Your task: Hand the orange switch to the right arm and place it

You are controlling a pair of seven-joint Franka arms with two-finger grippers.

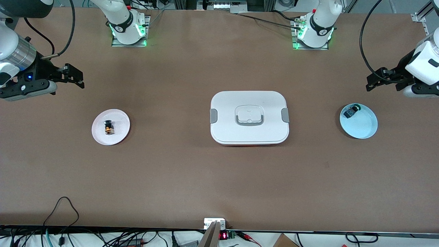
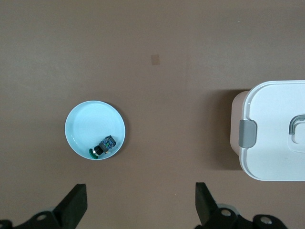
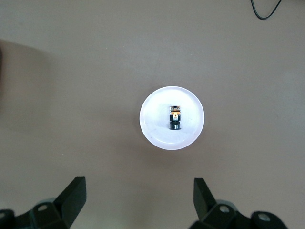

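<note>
Status check. Orange switch (image 1: 109,128) lies on the white plate (image 1: 118,135) toward the right arm's end of the table; the right wrist view shows it near the plate's middle, on its side, untouched by anything.

Right gripper (image 1: 76,78) hangs in the air over bare table near that plate, jaws spread wide and empty. Left gripper (image 1: 372,81) hangs near the pale blue plate (image 1: 363,128) at the left arm's end, jaws also spread and empty. That plate holds a black-blue part with a green cap (image 1: 351,111), close to its rim. A white lidded box (image 1: 249,117) sits mid-table between the two plates, lid on.

Progress, as you can judge it: neither arm holds anything, so no hand-over is under way. The switch already rests at the right arm's end, on a plate. You cannot tell from this alone whether that is its start or its final place; if the latter, nothing remains but to confirm.
</note>
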